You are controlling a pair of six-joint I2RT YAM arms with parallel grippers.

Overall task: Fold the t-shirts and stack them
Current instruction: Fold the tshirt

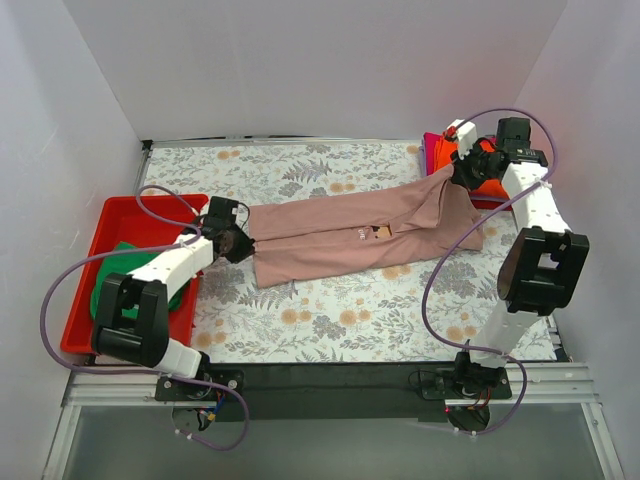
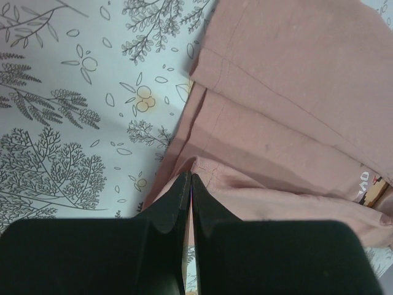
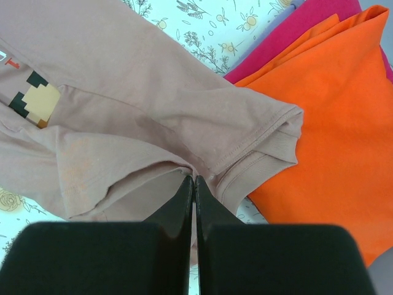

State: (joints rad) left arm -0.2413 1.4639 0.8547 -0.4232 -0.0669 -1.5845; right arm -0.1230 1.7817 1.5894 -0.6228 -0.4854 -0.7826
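The dusty-pink t-shirt (image 1: 360,232) is stretched lengthwise across the table, folded along its length, with its pixel print (image 3: 34,98) showing. My left gripper (image 1: 236,243) is shut on its left end (image 2: 245,141). My right gripper (image 1: 458,172) is shut on its right end near the collar (image 3: 184,117), lifted a little. The folded orange t-shirt (image 3: 331,110) lies on the magenta one (image 3: 295,31) at the back right, just beyond my right gripper. The green t-shirt (image 1: 112,272) lies in the red tray.
The red plastic tray (image 1: 100,228) stands at the left table edge beside my left arm. White walls close in the back and both sides. The floral tablecloth (image 1: 340,310) covers the table.
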